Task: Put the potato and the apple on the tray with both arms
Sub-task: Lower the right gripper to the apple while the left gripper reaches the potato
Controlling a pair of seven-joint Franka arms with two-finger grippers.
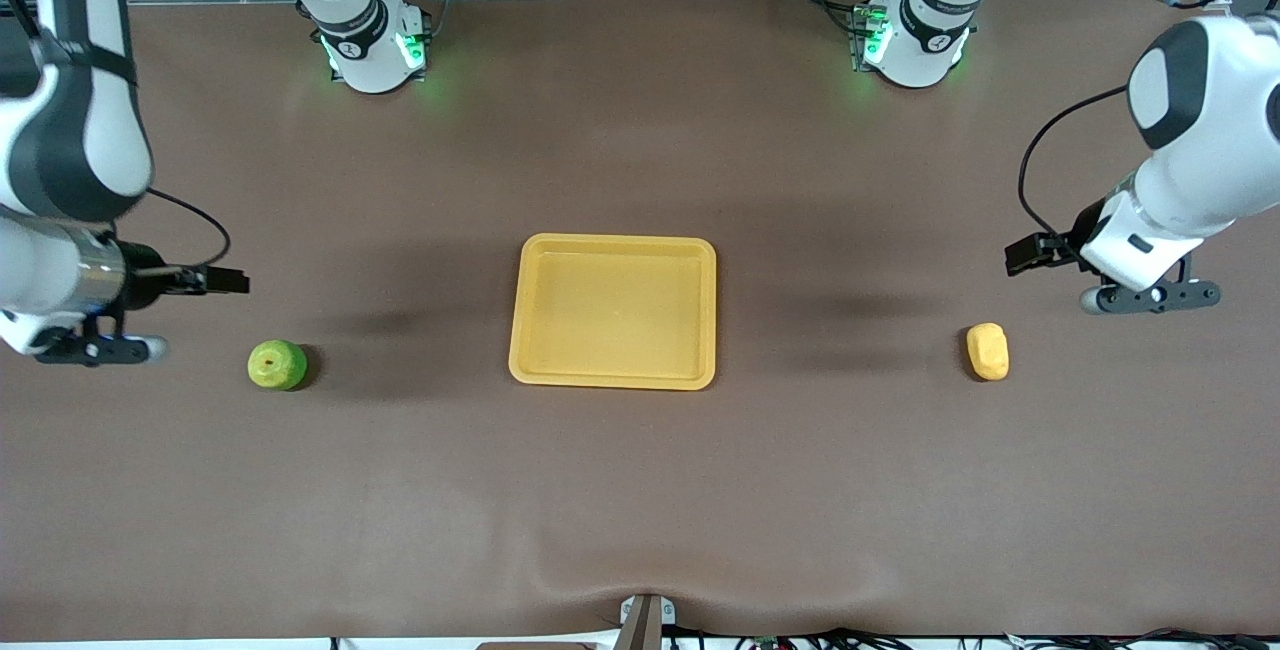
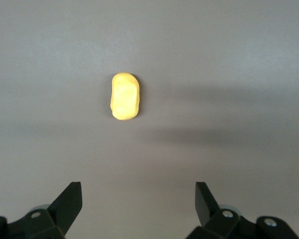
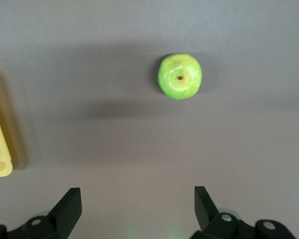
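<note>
The right claw [image 3: 134, 209] hangs spread wide over bare worktop [image 1: 400, 490] near the apple [image 1: 277, 365]. The empty tray [image 1: 613, 377] sits mid-worktop. The potato [image 1: 987, 351] lies near the released left claw [image 2: 138, 204].

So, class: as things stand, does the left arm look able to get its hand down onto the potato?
Probably yes. The left hand hangs open above bare table beside the potato, which lies alone toward the left arm's end, apart from the tray. Nothing stands between them.
</note>
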